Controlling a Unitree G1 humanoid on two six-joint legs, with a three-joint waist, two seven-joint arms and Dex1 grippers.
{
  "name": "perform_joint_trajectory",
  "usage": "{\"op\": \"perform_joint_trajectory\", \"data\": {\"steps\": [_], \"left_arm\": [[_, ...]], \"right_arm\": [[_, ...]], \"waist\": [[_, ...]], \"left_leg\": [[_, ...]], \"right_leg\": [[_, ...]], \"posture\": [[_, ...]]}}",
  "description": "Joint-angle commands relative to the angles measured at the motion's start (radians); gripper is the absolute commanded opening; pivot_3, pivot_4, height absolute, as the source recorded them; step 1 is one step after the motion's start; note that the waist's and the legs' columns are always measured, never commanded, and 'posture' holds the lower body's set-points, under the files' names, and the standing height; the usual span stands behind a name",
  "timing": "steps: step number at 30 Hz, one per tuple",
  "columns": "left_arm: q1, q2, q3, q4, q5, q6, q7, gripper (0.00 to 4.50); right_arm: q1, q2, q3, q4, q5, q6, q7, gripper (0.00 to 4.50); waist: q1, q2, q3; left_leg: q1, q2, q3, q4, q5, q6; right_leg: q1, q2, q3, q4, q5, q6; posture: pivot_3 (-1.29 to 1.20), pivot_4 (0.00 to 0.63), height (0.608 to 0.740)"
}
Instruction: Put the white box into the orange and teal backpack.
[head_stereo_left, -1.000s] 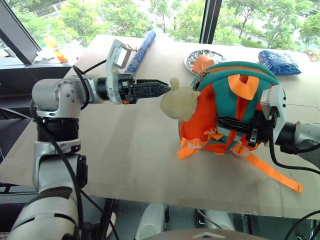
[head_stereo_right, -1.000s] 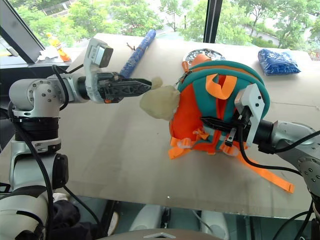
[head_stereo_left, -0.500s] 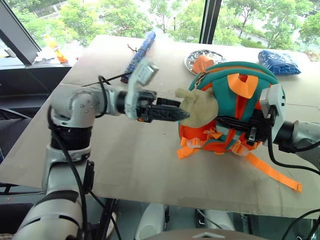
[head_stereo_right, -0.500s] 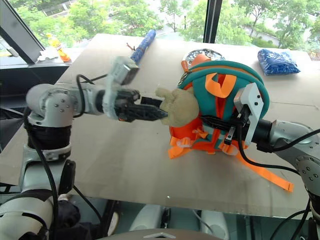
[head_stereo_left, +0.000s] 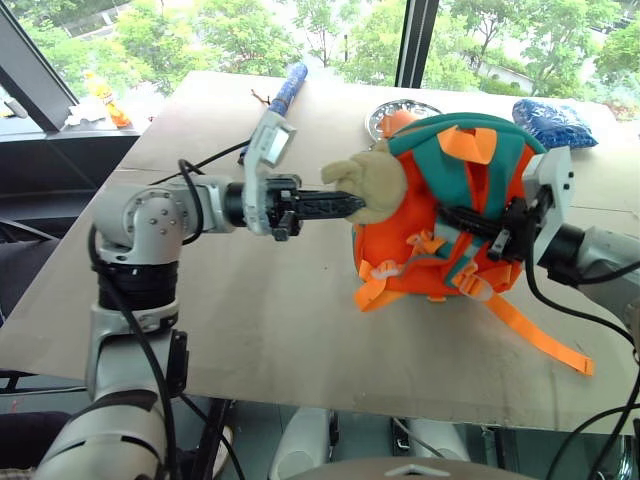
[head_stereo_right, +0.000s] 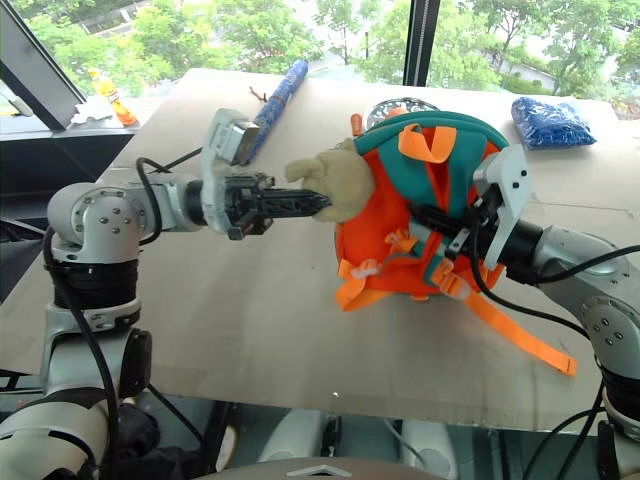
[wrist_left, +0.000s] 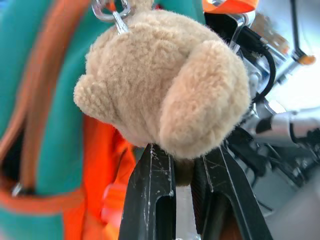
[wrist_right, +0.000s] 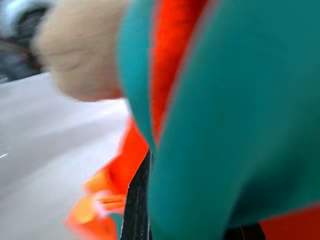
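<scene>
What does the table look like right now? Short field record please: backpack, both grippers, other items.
backpack: orange and teal backpack upright on the table, gripped from both sides
left gripper: left gripper shut on the beige plush charm
right gripper: right gripper shut on the backpack's strap side
white box: not spotted on the table
other items: blue patterned roll, metal dish, blue crinkly bag at the far edge

No legible text, labels, brand marks, numbers or signs are visible on any item near either gripper or on the table.
</scene>
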Motion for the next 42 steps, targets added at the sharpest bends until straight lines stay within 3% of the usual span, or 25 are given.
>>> {"op": "perform_joint_trajectory", "data": {"steps": [1, 15, 20, 25, 31, 37, 39, 42], "left_arm": [[0.044, 0.055, 0.015, 0.018, 0.046, -0.063, -0.004, 0.05], [0.389, 0.082, -0.172, -0.138, 0.124, -0.116, 0.007, 0.05], [0.43, 0.075, -0.25, -0.116, 0.21, -0.121, 0.091, 0.05], [0.423, 0.086, -0.305, -0.07, 0.283, -0.166, 0.1, 0.05], [0.358, -0.001, -0.344, -0.04, 0.324, -0.22, 0.133, 0.05], [0.201, -0.17, -0.201, 0.004, 0.261, -0.32, 0.172, 0.05], [0.155, -0.178, -0.187, -0.002, 0.254, -0.312, 0.167, 0.05], [0.124, -0.156, -0.19, -0.011, 0.261, -0.3, 0.144, 0.05]], "right_arm": [[-0.057, 0.049, -0.096, 0.045, -0.004, -0.047, -0.079, 0.0], [-0.113, 0.102, -0.146, 0.1, 0.002, -0.023, -0.176, 0.0], [-0.111, 0.107, -0.155, 0.084, 0.026, -0.01, -0.193, 0.0], [-0.134, 0.101, -0.196, 0.105, 0.041, -0.024, -0.221, 0.0], [-0.164, 0.061, -0.287, 0.145, 0.013, -0.045, -0.276, 0.0], [-0.145, 0.001, -0.367, 0.148, -0.03, -0.074, -0.27, 0.0], [-0.099, -0.013, -0.399, 0.113, -0.004, -0.046, -0.255, 0.0], [0.131, -0.03, -0.404, -0.045, 0.106, 0.061, -0.18, 0.0]], "waist": [[0.0, 0.0, 0.0], [0.004, 0.001, 0.0], [0.007, 0.001, 0.0], [0.008, 0.001, 0.0], [0.027, 0.002, -0.001], [0.039, 0.002, -0.001], [0.036, 0.002, -0.001], [0.025, 0.003, -0.002]], "left_leg": [[0.0, 0.0, 0.0, 0.0, 0.0, 0.0], [0.0, 0.0, 0.001, -0.002, 0.0, 0.0], [0.0, 0.0, 0.001, -0.001, 0.0, 0.0], [0.0, 0.0, 0.001, -0.002, 0.0, 0.0], [0.001, -0.001, 0.001, -0.001, 0.0, 0.0], [-0.002, -0.004, 0.0, 0.0, 0.0, 0.001], [-0.004, -0.004, -0.001, -0.001, 0.0, 0.001], [-0.004, -0.004, -0.002, -0.004, 0.0, 0.0]], "right_leg": [[0.0, 0.0, 0.0, 0.0, 0.0, 0.0], [0.0, -0.001, 0.001, 0.0, 0.0, 0.0], [0.0, -0.001, 0.001, 0.0, 0.0, 0.0], [0.0, -0.001, 0.001, 0.0, 0.0, 0.0], [0.0, -0.001, 0.001, 0.0, 0.0, 0.0], [-0.001, -0.002, 0.001, -0.001, 0.0, 0.0], [-0.001, -0.002, -0.001, 0.0, 0.0, 0.0], [-0.001, -0.002, -0.002, 0.0, -0.001, 0.001]], "posture": [[0.0, 0.15, 0.731], [0.0, 0.15, 0.731], [0.0, 0.15, 0.731], [0.0, 0.15, 0.731], [0.0, 0.15, 0.731], [0.0, 0.15, 0.731], [0.0, 0.15, 0.731], [0.0, 0.15, 0.731]]}}
